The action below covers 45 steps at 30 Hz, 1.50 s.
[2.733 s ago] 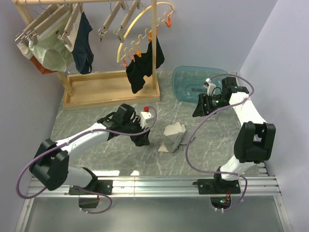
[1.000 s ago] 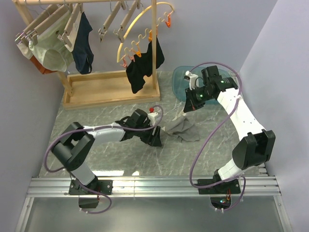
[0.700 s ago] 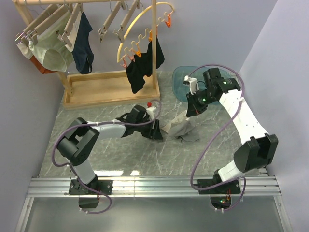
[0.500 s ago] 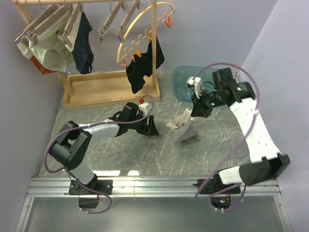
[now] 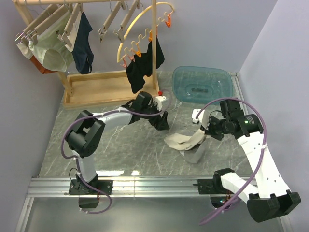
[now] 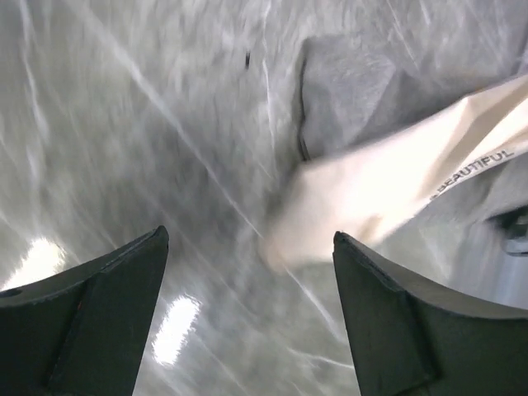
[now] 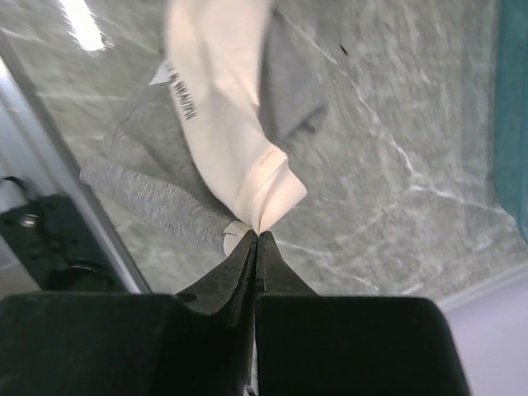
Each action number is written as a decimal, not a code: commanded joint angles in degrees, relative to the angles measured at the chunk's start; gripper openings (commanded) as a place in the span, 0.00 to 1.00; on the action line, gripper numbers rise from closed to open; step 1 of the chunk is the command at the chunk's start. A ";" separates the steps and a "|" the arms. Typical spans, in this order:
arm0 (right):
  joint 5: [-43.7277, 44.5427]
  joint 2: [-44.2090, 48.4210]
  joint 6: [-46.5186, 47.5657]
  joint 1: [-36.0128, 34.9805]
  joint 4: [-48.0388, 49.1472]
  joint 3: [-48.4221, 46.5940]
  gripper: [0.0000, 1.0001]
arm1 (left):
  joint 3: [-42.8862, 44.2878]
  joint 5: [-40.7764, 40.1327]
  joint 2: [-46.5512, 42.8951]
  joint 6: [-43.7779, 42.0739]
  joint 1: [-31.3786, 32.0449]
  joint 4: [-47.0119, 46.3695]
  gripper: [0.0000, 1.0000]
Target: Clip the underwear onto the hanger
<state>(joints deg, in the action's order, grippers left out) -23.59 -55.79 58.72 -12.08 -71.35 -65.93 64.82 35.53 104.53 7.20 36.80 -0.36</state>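
**Right pincer point(image 7: 257, 239) clamped on the underwear point(image 5: 185, 140)**

Its jaws were pressed together on a fold of the pale fabric, which hung from them down onto the marble table point(image 5: 96, 145). The left pincer point(image 5: 163, 123) stood spread apart just beside the cloth's free end. Behind it rose the wooden rack point(image 5: 111, 89), with a black garment point(image 5: 142, 65) dangling at its post. The hanger point(image 5: 113, 19) hung high on the rail. A blue tub point(image 5: 203, 82) sat nearby.

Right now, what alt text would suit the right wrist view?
The right gripper is shut on a folded edge of the pale beige underwear, which trails away from it over the grey marble table. A blue tub shows at the far right edge.
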 commanded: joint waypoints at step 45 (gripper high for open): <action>-1.10 -2.13 1.13 11.81 8.86 3.70 0.00 | -8.66 -2.13 0.15 -74.53 19.45 -2.81 0.20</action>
<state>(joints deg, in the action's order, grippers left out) -23.51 -58.46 59.88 -0.73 -64.42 -62.28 54.35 32.23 104.55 -67.16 55.40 -2.39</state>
